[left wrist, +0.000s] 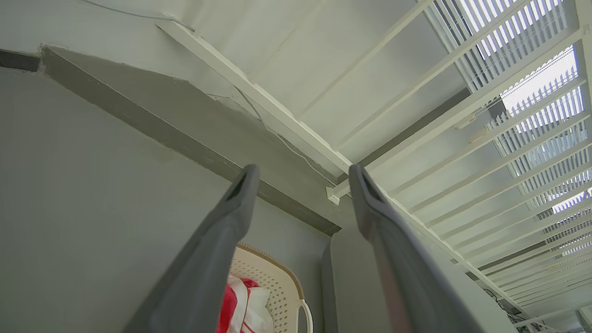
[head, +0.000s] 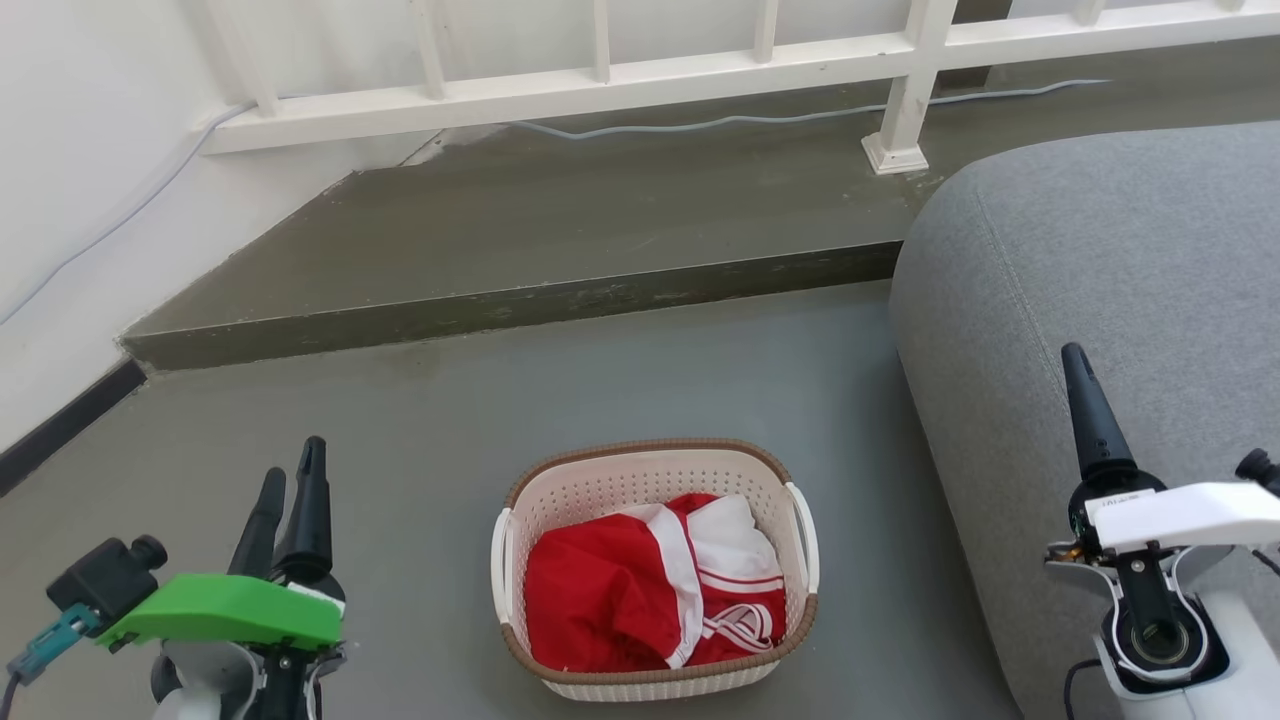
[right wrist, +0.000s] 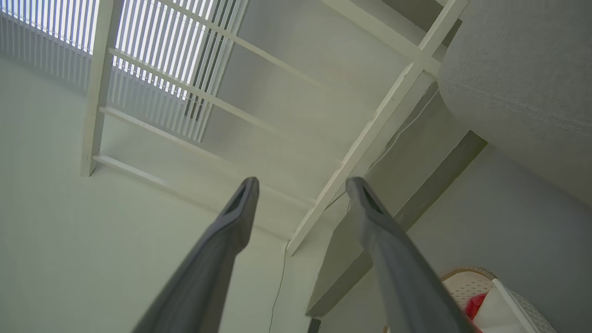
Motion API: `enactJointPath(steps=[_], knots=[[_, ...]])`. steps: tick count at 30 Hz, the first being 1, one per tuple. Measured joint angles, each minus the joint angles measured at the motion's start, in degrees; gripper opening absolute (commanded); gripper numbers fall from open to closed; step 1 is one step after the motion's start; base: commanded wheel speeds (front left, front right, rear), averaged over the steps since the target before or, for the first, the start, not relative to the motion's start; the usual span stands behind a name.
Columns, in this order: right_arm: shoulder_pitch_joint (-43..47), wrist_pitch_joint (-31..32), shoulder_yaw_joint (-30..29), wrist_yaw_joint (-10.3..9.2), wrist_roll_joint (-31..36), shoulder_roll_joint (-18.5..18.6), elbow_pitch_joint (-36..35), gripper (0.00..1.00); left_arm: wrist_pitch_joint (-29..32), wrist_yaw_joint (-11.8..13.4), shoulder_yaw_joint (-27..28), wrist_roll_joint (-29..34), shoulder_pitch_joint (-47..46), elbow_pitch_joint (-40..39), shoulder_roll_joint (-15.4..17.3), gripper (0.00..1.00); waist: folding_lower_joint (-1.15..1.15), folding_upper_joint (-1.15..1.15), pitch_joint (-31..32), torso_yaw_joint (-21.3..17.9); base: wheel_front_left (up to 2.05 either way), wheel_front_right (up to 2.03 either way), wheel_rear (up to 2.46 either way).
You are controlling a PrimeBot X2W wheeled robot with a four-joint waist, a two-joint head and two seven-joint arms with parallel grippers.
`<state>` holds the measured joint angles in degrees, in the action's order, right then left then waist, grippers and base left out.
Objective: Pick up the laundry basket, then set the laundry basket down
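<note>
The laundry basket point(head: 655, 480) is cream-white and perforated with a brown rim. It sits on the grey floor at the bottom middle of the head view, holding red and white clothes point(head: 655, 590). A white loop handle point(head: 805, 535) shows on each side. My left gripper point(head: 293, 478) stands open to the basket's left, fingers pointing up, holding nothing. My right gripper point(head: 1078, 362) is raised over the sofa to the right, one finger showing there. In the left wrist view the left gripper point(left wrist: 303, 173) is open, with the basket point(left wrist: 277, 282) low between the fingers. The right gripper point(right wrist: 301, 185) is open too, the basket point(right wrist: 467, 286) at bottom right.
A grey sofa point(head: 1120, 290) stands close to the basket's right side. A raised concrete step point(head: 520, 300) runs behind the basket, with a white railing point(head: 640, 85) and a cable above it. A white wall point(head: 70, 180) closes the left.
</note>
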<state>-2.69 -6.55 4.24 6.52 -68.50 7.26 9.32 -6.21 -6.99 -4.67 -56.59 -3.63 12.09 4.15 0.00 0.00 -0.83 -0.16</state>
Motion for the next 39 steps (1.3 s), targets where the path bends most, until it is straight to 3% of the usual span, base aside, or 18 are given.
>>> enactJointPath(steps=[8, 22, 39], knots=[[-0.60, -1.13, -1.04, 0.01, 7.79, -0.14, -0.86, 1.00, -1.49, 0.05, -1.76, 8.99, -0.02, -0.49, 0.02, 1.00, 0.00, 0.00, -0.06, -0.12, 0.00, 0.00, 0.00], [-1.55, -3.56, 0.22, -0.64, 25.94, 0.68, -1.52, 1.00, -3.65, 2.55, -3.34, 23.64, -0.25, -1.21, 0.14, 1.00, 0.00, 0.00, -0.21, -0.39, 0.00, 0.00, 0.00], [-1.57, -6.11, 2.31, -1.59, 38.49, -0.44, -1.13, 1.00, -6.52, 3.75, -4.69, 35.52, -1.37, -1.55, -0.38, 1.00, 0.00, 0.00, -0.41, -0.54, 0.00, 0.00, 0.00]])
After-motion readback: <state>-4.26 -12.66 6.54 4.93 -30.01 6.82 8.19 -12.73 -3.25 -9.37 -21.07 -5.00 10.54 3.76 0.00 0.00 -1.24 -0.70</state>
